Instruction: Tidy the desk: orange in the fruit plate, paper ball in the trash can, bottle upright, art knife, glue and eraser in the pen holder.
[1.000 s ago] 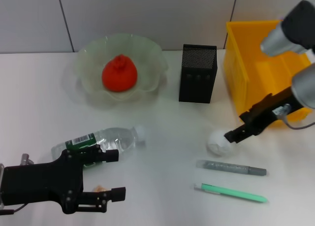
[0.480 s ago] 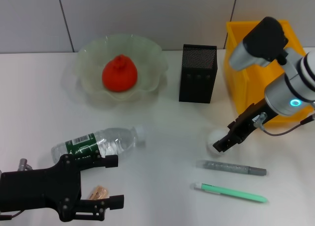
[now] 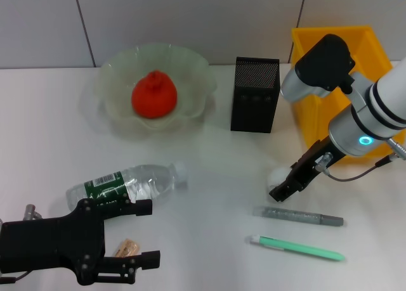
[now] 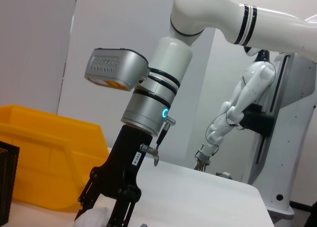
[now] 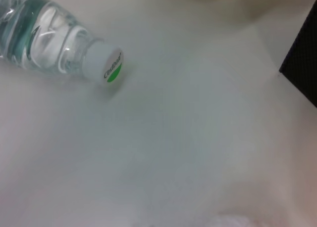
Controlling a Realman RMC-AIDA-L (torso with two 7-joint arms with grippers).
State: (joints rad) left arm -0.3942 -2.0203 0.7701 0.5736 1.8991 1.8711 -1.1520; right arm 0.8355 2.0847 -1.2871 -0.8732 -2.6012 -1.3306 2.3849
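The orange (image 3: 153, 96) lies in the pale-green fruit plate (image 3: 193, 68) at the back left. The black mesh pen holder (image 3: 255, 94) stands mid-back, with the yellow trash can (image 3: 312, 94) to its right. The bottle (image 3: 127, 183) lies on its side at the front left, cap (image 5: 107, 68) pointing right. The tan eraser (image 3: 129, 247) lies on the table below my open left gripper (image 3: 144, 234). My right gripper (image 3: 281, 189) is down at the white paper ball (image 3: 276, 175), its open fingers either side of the ball (image 4: 96, 218). A grey glue stick (image 3: 298, 215) and a green art knife (image 3: 297, 248) lie at the front right.
The trash can's near wall (image 4: 44, 162) rises just behind my right arm. The pen holder's corner (image 5: 303, 73) edges the right wrist view. Bare white table lies between the bottle and the paper ball.
My right gripper has come down and to the left from the trash can's front onto the paper ball. My left gripper has barely moved.
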